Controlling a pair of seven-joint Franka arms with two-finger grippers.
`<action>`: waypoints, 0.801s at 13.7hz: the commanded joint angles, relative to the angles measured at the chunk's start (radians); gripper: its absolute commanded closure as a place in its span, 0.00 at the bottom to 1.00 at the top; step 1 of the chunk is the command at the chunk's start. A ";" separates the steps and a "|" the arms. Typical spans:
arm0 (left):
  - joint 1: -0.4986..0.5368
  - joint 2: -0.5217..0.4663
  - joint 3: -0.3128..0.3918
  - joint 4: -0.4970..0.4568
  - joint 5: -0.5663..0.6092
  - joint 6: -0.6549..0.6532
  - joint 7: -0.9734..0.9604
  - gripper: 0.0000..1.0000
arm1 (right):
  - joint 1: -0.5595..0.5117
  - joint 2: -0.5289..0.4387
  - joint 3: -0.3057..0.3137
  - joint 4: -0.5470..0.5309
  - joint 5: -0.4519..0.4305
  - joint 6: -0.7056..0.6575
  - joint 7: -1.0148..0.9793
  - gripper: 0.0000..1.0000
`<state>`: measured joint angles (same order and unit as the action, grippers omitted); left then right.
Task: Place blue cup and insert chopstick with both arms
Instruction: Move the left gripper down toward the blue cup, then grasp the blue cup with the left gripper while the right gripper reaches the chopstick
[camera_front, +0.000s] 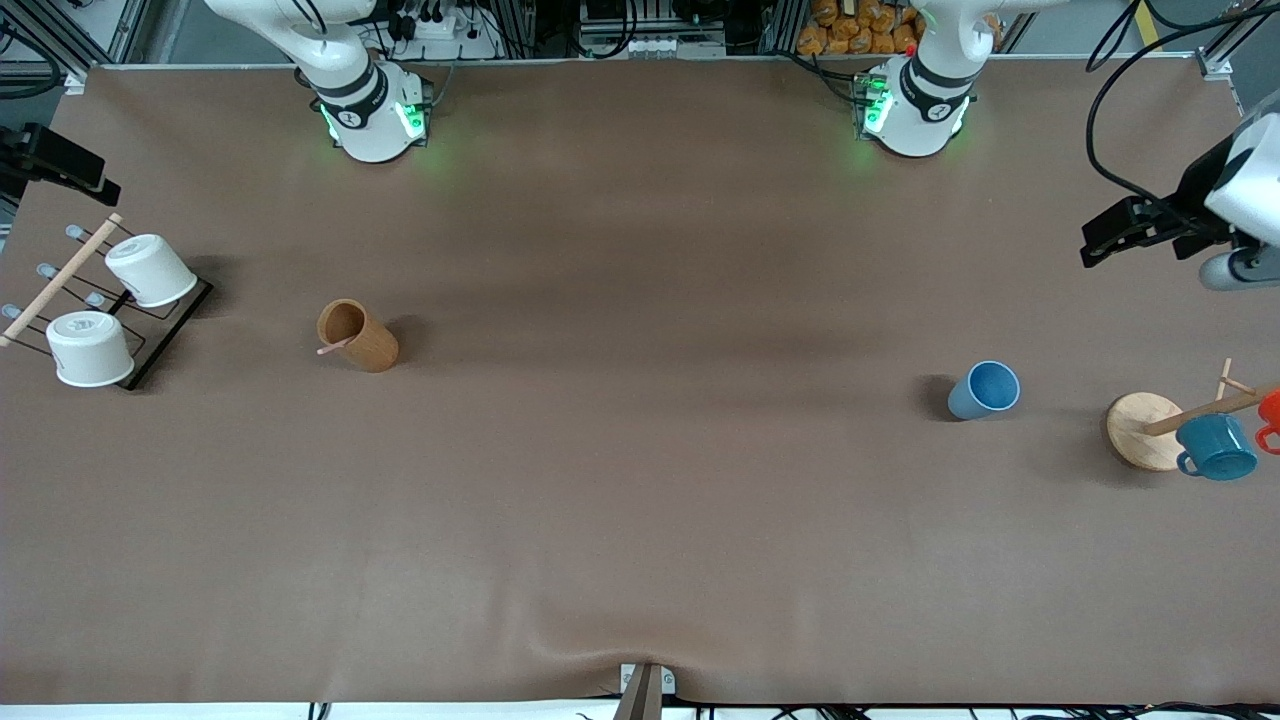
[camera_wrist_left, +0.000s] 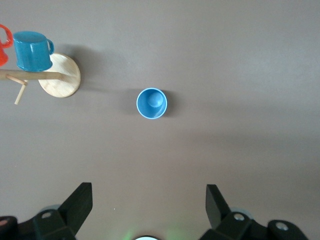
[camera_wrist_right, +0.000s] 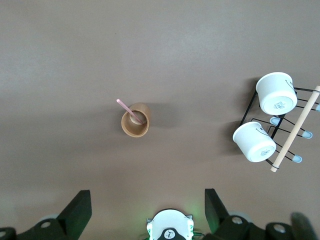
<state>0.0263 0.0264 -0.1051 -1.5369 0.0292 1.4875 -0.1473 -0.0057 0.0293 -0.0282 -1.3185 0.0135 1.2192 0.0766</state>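
The light-blue cup stands upright and empty on the table toward the left arm's end; it also shows in the left wrist view. The pale-pink chopstick leans inside a brown wooden cup toward the right arm's end, its tip past the rim; both show in the right wrist view, chopstick and cup. My left gripper is open and empty, high above the table at that end. My right gripper is open and empty, high above its end.
A wooden mug tree with a teal handled mug and a red mug stands beside the blue cup at the table's end. A black wire rack with two white cups and a wooden dowel stands at the right arm's end.
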 joint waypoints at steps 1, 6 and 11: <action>0.003 0.033 0.004 -0.058 -0.002 0.063 0.012 0.00 | -0.014 0.011 0.016 0.024 0.010 -0.009 0.011 0.00; 0.027 0.027 0.004 -0.328 0.003 0.374 0.022 0.00 | 0.015 0.058 0.017 0.021 0.014 -0.007 0.011 0.00; 0.056 0.052 0.004 -0.544 0.003 0.670 0.029 0.00 | 0.055 0.223 0.016 -0.019 0.003 0.052 0.008 0.00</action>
<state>0.0624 0.0899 -0.1000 -1.9873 0.0295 2.0488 -0.1438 0.0437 0.1806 -0.0104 -1.3303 0.0187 1.2579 0.0765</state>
